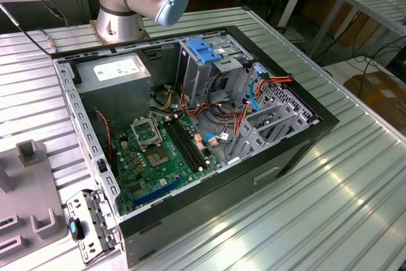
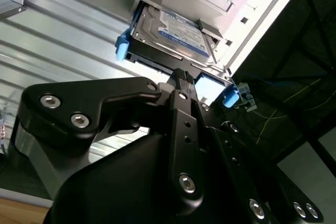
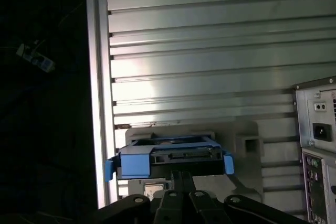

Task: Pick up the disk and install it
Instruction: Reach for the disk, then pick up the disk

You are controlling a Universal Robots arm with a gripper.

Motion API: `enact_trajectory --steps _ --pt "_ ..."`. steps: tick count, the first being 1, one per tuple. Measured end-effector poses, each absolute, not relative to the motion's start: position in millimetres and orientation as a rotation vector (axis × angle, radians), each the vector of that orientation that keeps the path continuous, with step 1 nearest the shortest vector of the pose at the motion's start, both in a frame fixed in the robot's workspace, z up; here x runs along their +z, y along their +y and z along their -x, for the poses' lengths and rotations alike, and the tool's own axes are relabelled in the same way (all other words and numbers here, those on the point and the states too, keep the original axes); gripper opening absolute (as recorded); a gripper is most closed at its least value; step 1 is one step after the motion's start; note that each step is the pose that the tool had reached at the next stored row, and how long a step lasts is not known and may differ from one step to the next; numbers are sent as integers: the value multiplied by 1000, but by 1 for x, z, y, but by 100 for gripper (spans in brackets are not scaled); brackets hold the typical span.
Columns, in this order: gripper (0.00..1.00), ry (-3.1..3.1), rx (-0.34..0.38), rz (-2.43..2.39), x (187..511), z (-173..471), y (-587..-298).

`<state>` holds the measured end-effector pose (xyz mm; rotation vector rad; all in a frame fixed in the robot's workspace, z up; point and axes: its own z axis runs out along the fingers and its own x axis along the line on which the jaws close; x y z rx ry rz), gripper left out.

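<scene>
The slatted metal table is carrying the open computer case, and apart from it the disk is standing upright in a grey holder near the table's edge. The gripper is hovering at its near end, fingers seemingly pressed together on nothing. I'm judging the disk stiff, weighty, slick and shock-shy, best taken by its blue side rails. Its blue-and-white label is showing print too small to read.
</scene>
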<state>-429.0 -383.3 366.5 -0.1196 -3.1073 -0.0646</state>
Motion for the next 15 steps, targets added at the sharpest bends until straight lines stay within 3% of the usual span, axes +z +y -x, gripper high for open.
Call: enact_trajectory --steps 15 --pt "11 -3107 -65 120 365 451 -382"
